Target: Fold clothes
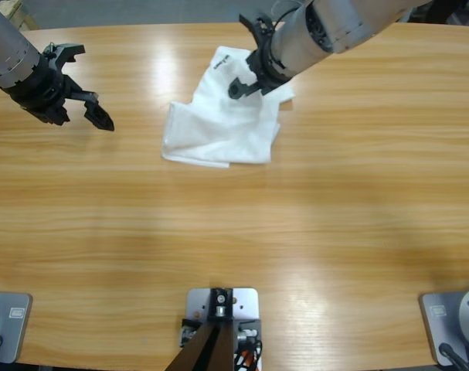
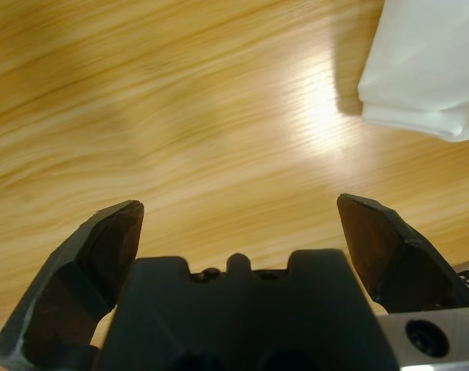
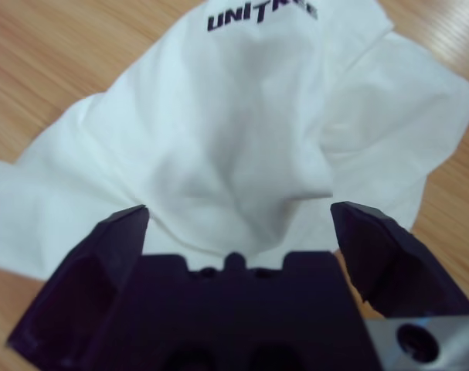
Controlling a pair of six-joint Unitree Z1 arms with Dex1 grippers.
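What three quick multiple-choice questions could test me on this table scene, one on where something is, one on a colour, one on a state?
1. Where does the T-shirt lie?
A. At the far middle of the table
B. At the near edge
C. Off the table

2. What colour is the T-shirt?
A. Blue
B. White
C. Black

3. How do the jaws of the left gripper stand?
A. Shut on the shirt
B. Shut on nothing
C. Open over bare wood

Answers:
1 A: the high view shows it near the table's far edge, under the right gripper.
2 B: the cloth is plain white with small dark lettering.
3 C: the left wrist view shows wood between the parted jaws, the shirt off to one side.
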